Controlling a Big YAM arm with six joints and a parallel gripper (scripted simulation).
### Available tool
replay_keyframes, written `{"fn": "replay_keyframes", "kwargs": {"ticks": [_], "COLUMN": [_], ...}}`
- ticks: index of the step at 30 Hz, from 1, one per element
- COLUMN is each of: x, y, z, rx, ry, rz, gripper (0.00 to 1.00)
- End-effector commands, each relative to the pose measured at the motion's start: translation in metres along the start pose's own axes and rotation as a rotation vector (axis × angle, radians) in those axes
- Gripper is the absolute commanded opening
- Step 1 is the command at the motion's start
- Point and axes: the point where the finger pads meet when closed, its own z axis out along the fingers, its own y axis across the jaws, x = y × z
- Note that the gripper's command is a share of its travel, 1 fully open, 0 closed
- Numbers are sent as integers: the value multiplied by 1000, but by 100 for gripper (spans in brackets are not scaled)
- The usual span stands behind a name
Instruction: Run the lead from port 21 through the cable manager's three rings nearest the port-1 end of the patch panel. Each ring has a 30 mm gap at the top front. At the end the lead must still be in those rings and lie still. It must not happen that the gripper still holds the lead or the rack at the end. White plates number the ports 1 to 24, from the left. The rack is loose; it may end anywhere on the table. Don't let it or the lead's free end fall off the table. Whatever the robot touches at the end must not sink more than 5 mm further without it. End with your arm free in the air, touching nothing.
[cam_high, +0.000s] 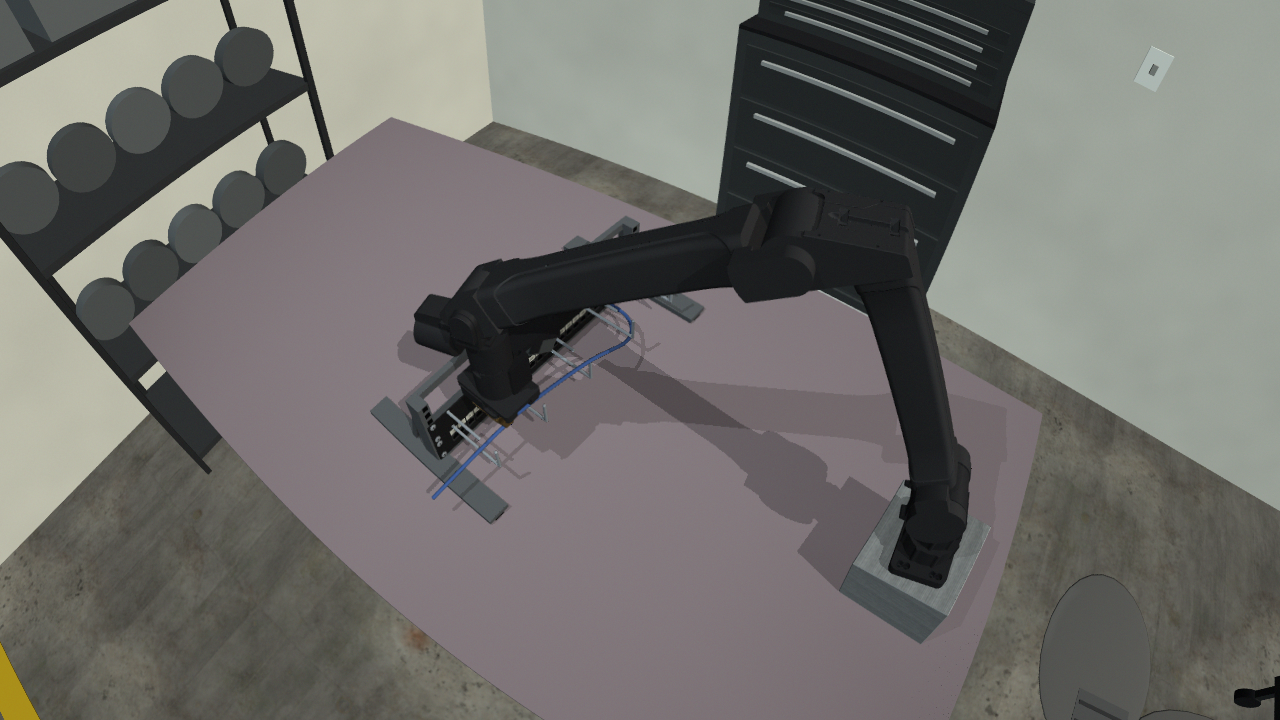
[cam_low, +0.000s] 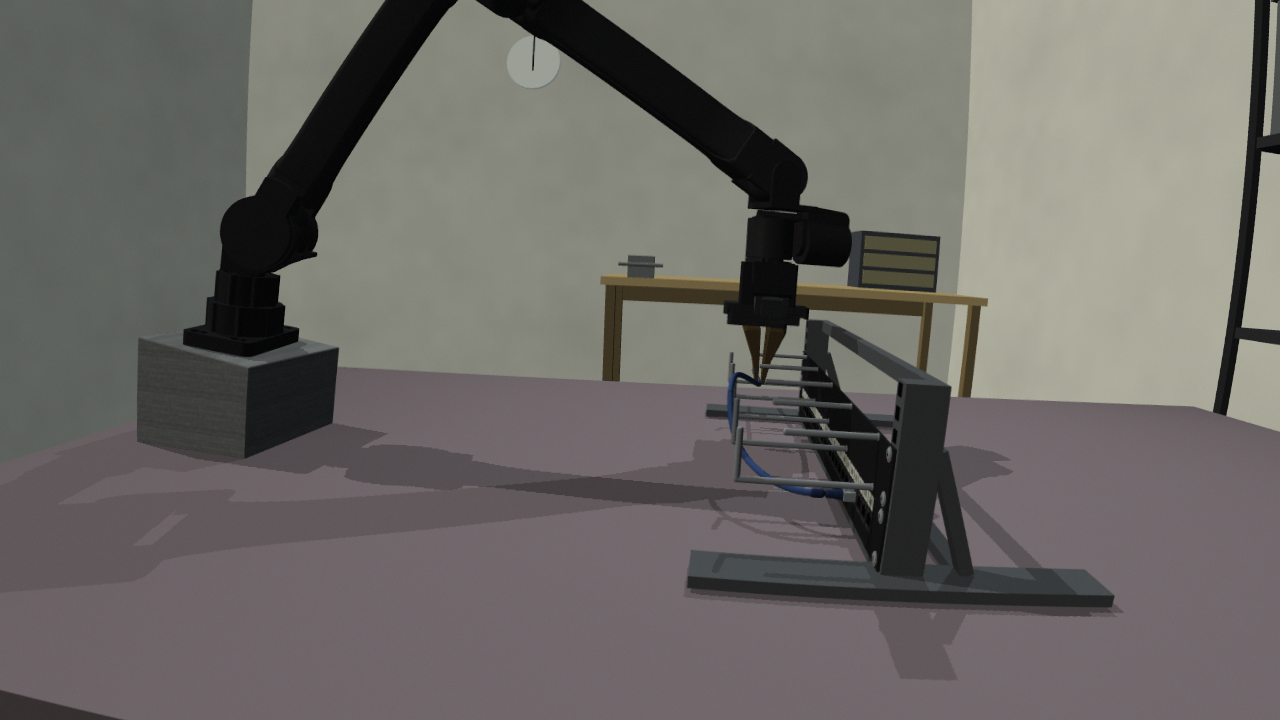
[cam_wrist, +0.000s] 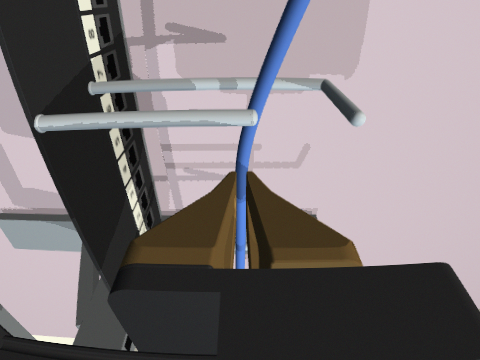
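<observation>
The fingers are clamped nearly shut on the blue lead (cam_wrist: 280, 54), lowering it at a ring (cam_wrist: 200, 119) (threading looks partly done, release remaining).

Around our desk

We see a shelf unit (cam_high: 315, 85) holding grey discs, a black drawer cabinet (cam_high: 859, 107), a wooden table (cam_low: 680, 288) and a wall clock (cam_low: 533, 62).

Pale walls, mottled concrete floor (cam_high: 223, 608), black drawer cabinet (cam_high: 859, 116), shelf unit (cam_high: 308, 67) w/ grey discs, wooden bench (cam_low: 792, 293).
</observation>
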Motion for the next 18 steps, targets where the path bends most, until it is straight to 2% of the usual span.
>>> {"fn": "replay_keyframes", "kwargs": {"ticks": [1, 18], "x": [15, 13], "y": [28, 42], "z": [-18, -18], "rx": [-48, -50], "ry": [23, 23], "rz": [-21, -14], "gripper": [0, 0]}}
